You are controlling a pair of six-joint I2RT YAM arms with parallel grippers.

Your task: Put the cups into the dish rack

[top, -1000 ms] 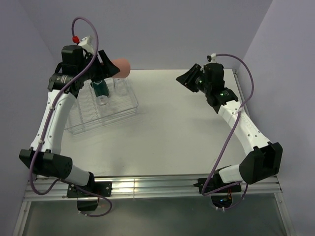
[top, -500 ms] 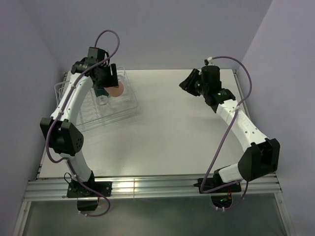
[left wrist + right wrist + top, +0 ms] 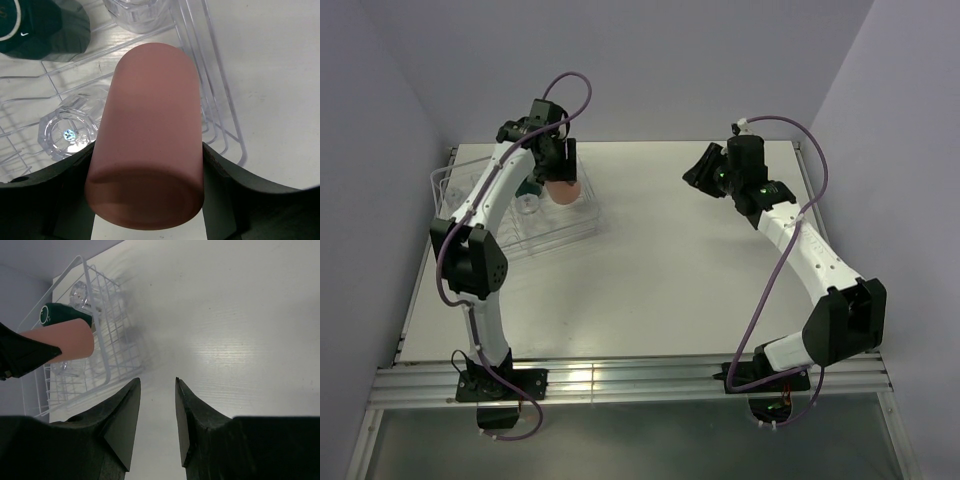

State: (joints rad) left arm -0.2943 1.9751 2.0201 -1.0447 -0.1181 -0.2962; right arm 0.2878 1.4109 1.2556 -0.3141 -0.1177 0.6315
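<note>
My left gripper (image 3: 558, 172) is shut on the salmon-pink cup (image 3: 563, 191), held over the right end of the see-through dish rack (image 3: 480, 240). In the left wrist view the pink cup (image 3: 150, 120) fills the gap between the black fingers (image 3: 222, 172), mouth pointing away over the rack wires (image 3: 220, 115). The dark green mug (image 3: 42, 25) and two clear tumblers (image 3: 67, 132) (image 3: 135, 12) sit in the rack. My right gripper (image 3: 698, 170) is open and empty, raised over the table's back right. Its view shows the pink cup (image 3: 62, 345), green mug (image 3: 65, 314) and rack (image 3: 107, 367).
The white table (image 3: 700, 270) stretches between the rack and the right arm. Purple walls close the back and sides. A metal rail (image 3: 620, 380) runs along the near edge by the arm bases.
My left arm has swung right and down, carrying the pink cup from behind the rack to just over its right end. The right gripper has barely shifted.
</note>
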